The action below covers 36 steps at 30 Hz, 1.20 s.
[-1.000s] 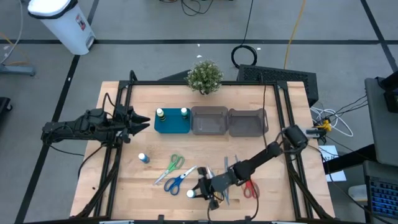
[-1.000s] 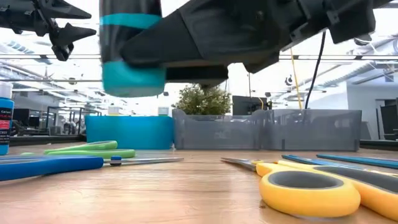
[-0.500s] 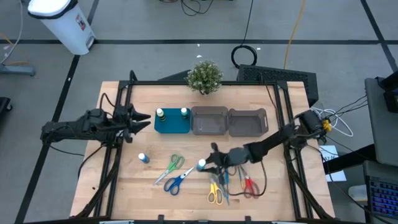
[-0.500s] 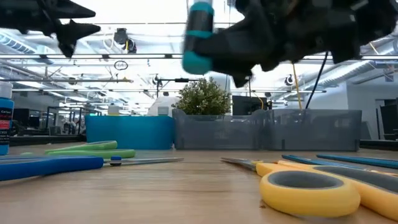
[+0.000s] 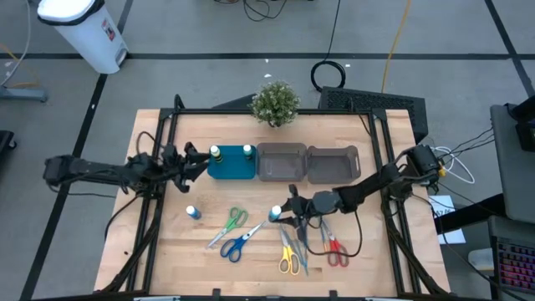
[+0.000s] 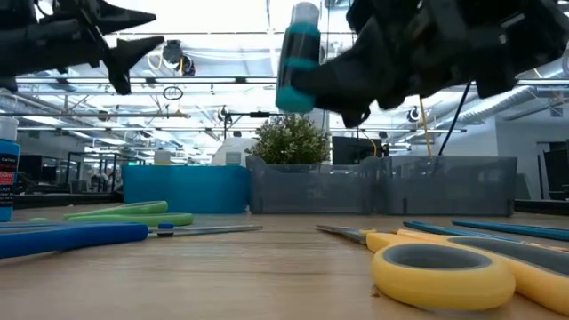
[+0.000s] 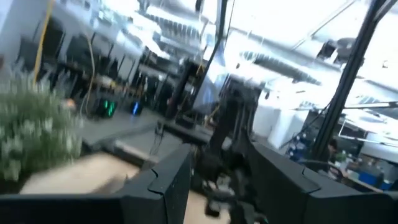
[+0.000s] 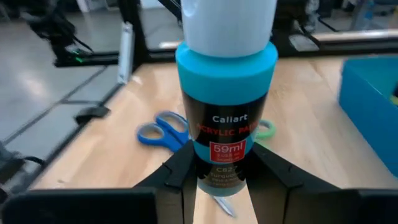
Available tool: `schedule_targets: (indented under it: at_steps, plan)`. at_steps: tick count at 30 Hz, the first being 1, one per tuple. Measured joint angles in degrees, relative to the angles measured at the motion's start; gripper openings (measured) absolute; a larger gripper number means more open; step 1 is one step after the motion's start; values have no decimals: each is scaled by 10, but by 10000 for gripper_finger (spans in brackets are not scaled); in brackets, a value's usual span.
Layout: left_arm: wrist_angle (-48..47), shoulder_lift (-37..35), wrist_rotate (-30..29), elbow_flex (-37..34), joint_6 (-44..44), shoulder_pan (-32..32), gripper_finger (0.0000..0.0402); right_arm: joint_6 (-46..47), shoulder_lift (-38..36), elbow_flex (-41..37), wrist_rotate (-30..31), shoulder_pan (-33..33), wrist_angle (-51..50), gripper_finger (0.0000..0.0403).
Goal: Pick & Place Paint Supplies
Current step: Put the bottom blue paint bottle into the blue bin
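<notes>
Mid-table in the high view, slightly right of centre, the right gripper [image 5: 284,214] hangs above the wood w/ its fingers clamped on a turquoise paint bottle [image 5: 274,214]; the right wrist view shows the bottle [image 8: 226,93] upright betw. the two dark fingers [image 8: 181,168], white cap up, label facing the camera. In the low view the bottle [image 6: 298,58] sits high in the upper centre of the frame, well clear of the tabletop. The right arm stretches low from the right table edge toward centre, nearly flat. Below the gripper lie yellow scissors [image 5: 288,257], thin blue sticks [image 5: 303,242] and red scissors [image 5: 335,252], packed close at lower centre-right; green scissors [image 5: 235,219] and blue scissors [image 5: 239,242] lie just left of the held bottle. A loose bottle [image 5: 193,212] stands alone at lower left w/ bare wood around it. Along the upper middle, the teal tray [image 5: 231,170] holds two bottles [image 5: 216,153] at its far edge; two grey bins [image 5: 282,164] adjoin it on the right, a potted plant [image 5: 275,102] beyond at the table's top edge. Open wood lies betw. the held bottle and the tray. The left gripper [image 5: 199,160] hovers at the tray's left edge, arm reaching in from the left, jaws parted, holding nothing.
</notes>
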Motion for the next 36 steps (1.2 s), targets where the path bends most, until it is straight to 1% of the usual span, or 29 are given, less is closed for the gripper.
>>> schedule_targets:
  at_steps: [3,8,11,15,18,20,23,26,28,31,33,36]
  plan:
    - [11,23,3,0,-8,0,170,-1,-2,0,0,-8,-1,98]
    - [71,65,-6,0,-30,-1,170,-1,-1,0,-2,-15,-4,98]
    - [78,99,3,9,-42,-16,171,-1,-1,0,-2,-14,-3,98]
    - [77,170,29,64,-29,-55,171,3,-1,6,-3,-14,-9,98]
    - [58,239,36,137,12,-95,183,3,11,25,-2,-14,-22,98]
    - [-12,290,32,200,43,-121,202,3,22,39,-3,-14,-41,98]
    - [-190,369,21,309,68,-148,242,3,46,61,-3,-14,-59,98]
    - [-362,438,-30,424,76,-159,276,4,64,70,-3,-15,-67,98]
    - [-452,478,-65,494,76,-161,293,7,69,70,-3,-16,-68,98]
    - [-543,531,-83,564,72,-161,311,14,70,70,-3,-16,-72,98]
    - [-554,562,-71,592,64,-163,319,14,70,70,-3,-16,-73,98]
    - [-568,598,-50,613,73,-164,325,11,70,70,-3,-16,-75,98]
